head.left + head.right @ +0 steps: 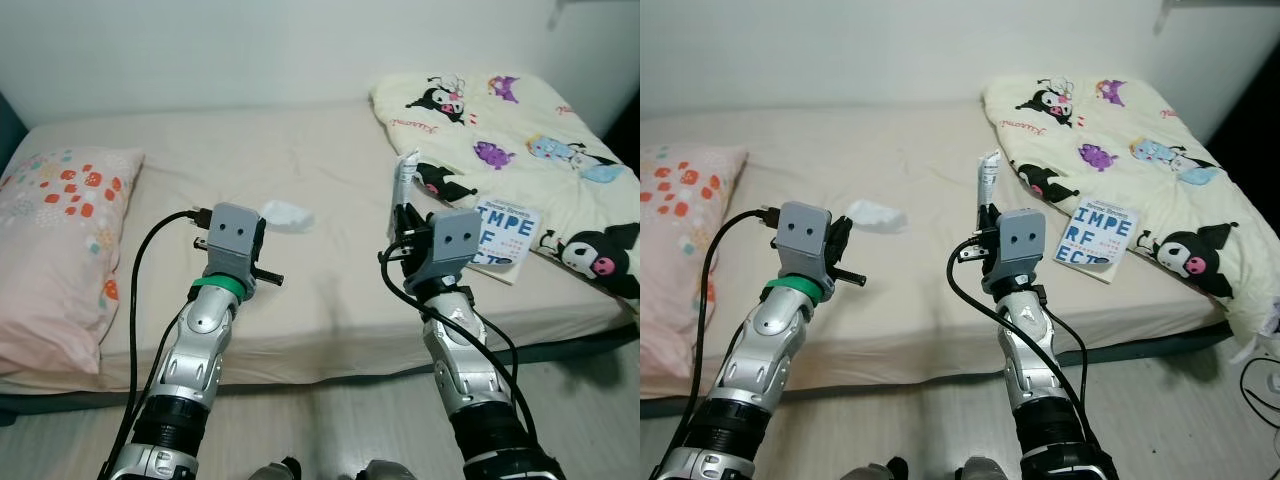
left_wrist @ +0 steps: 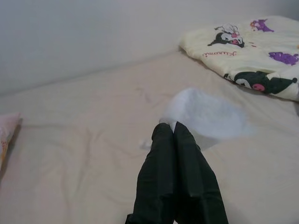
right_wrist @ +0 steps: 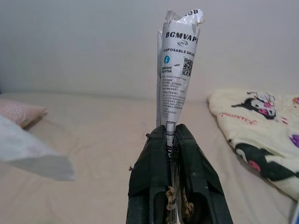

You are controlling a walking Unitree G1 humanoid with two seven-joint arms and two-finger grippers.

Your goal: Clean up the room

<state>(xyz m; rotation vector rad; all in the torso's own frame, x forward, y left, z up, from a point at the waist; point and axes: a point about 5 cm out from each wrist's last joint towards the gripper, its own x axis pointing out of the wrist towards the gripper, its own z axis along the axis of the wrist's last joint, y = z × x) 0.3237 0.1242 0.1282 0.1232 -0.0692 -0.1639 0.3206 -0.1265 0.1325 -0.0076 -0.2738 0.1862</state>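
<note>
My right gripper (image 3: 171, 128) is shut on a torn white wrapper (image 3: 178, 60) printed with small text, held upright above the bed; the wrapper (image 1: 403, 178) also stands up above the right wrist. A crumpled white tissue (image 1: 287, 214) is held above the beige sheet in my left gripper (image 2: 171, 128), which is shut with the tissue pinched between its tips. A book (image 1: 501, 238) with large blue letters lies on the bed to the right of the right arm.
A cream cartoon-print blanket (image 1: 520, 130) is bunched on the bed's right side. A pink flowered pillow (image 1: 55, 240) lies at the left. The white wall (image 1: 250, 50) runs behind the bed. The bed's front edge (image 1: 330, 372) meets a pale floor below.
</note>
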